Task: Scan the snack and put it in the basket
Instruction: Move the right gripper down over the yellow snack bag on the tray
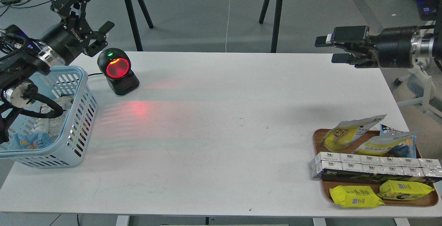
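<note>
Snack [347, 133] sits untouched at the tray's [407, 203] far-left corner, near right of the tabletop [221, 133] – my right tool [328, 49] hangs empty, fingers apart, far above it, left tool [91, 15] spread wide beside the basket [74, 139] – pickup not started, I'd say.

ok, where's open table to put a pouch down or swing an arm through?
Free: the white table from the scanner and basket on the left across to the tray at front right, and the back right under the right gripper. Crowded: the tray, packed with pouches, packets and a box row; the basket holds items.
</note>
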Controlling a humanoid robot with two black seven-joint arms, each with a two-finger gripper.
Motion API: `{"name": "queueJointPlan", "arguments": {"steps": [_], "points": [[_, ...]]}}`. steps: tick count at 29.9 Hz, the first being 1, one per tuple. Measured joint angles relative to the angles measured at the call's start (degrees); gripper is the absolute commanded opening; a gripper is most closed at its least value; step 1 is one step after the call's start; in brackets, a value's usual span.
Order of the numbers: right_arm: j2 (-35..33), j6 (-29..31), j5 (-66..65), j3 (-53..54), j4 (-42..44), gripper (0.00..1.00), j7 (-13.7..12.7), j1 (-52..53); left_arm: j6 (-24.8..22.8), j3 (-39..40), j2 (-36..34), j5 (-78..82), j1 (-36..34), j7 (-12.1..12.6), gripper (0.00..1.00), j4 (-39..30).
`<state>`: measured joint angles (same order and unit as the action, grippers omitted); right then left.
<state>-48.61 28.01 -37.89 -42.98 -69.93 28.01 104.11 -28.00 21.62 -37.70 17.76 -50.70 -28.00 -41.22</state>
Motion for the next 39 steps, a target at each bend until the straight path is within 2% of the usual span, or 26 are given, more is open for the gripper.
{"name": "queueJointPlan", "arguments": {"steps": [6, 20, 29, 39], "points": [[2.6, 0.0, -13.5, -7.0, -1.4, 0.99, 0.0, 7.1, 0.0, 0.0, 0.1, 0.0, 0.0, 0.0, 1.0, 0.0], [0.7, 0.0, -58.4, -7.5, -12.3, 0.99, 0.0, 12.5, 0.0, 0.0, 0.2, 0.0, 0.2, 0.0, 1.0, 0.8], [-3.9, 0.0, -70.7, -7.1, -20.8, 0.99, 0.0, 12.3, 0.0, -0.1, 0.2, 0.0, 0.3, 0.0, 1.0, 0.9], [-4.0, 0.0, -75.8, -5.4, -20.5, 0.99, 0.0, 7.4, 0.0, -0.1, 0.2, 0.0, 0.4, 0.0, 1.0, 0.9]]}}
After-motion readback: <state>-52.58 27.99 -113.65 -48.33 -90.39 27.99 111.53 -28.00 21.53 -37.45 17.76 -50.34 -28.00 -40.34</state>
